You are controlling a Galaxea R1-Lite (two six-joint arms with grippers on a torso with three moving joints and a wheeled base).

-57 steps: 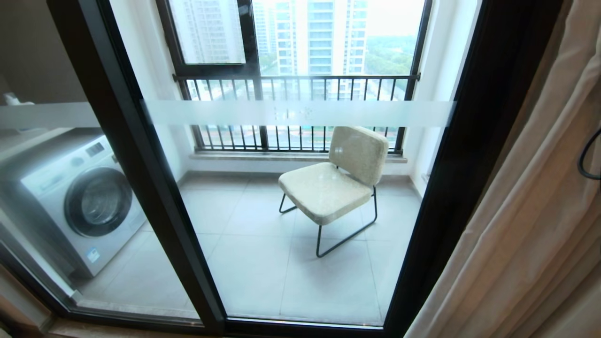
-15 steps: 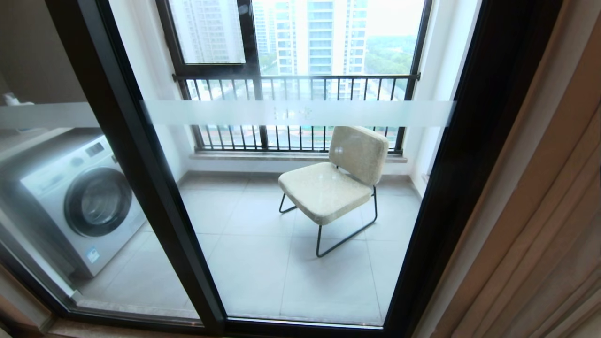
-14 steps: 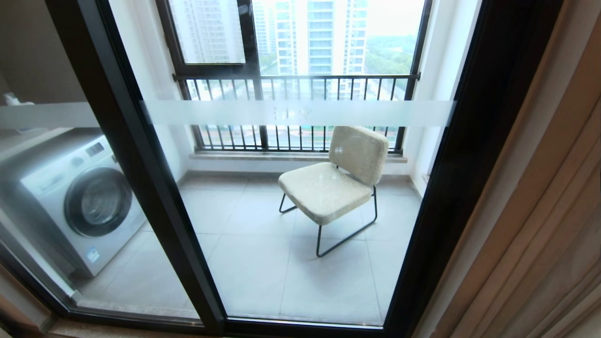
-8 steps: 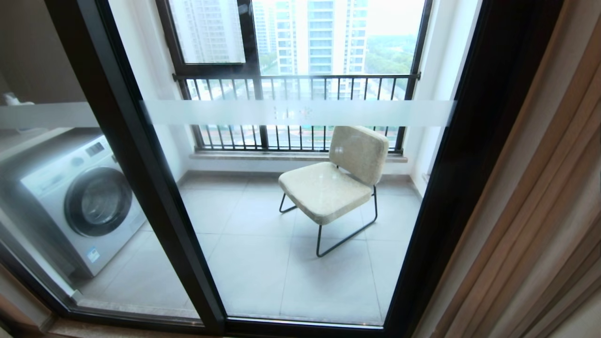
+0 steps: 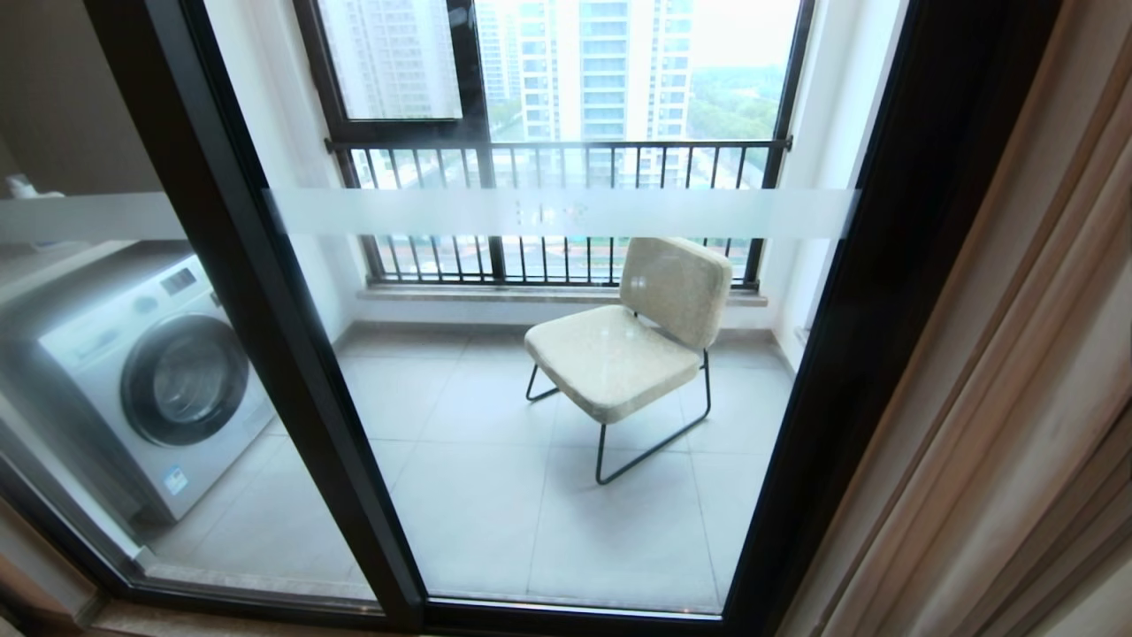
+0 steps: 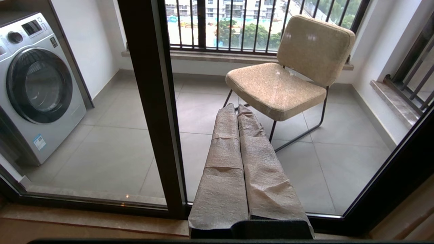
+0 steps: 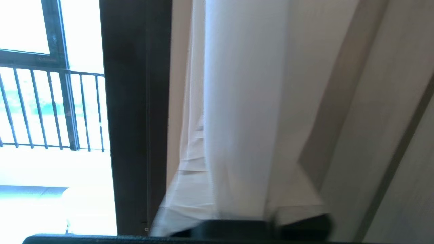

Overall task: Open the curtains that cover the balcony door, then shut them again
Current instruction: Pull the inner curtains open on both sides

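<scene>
Head view: balcony door (image 5: 566,380) uncovered, curtains (image 5: 990,425) bunched at right edge. Opening judged done; closing left. Left gripper (image 6: 237,108) fingers pressed together, empty, parked. Right gripper fingers against sheer fabric in right wrist view; grip cannot tell.

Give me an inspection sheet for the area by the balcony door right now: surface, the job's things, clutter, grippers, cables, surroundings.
Surface: grey tiled balcony floor behind the glass; wooden sill strip on the room side.
Job's things: the curtains hang gathered at the right edge, beside the black frame; the balcony door glass is uncovered, its frosted band visible.
Clutter: nothing seen.
Grippers: left gripper shut, empty, pointing at the door glass; right gripper close to the curtain folds, fingers blurred, grip unclear.
Cables: nothing seen.
Surroundings: a beige chair, a washing machine at left, a barred window railing beyond.
</scene>
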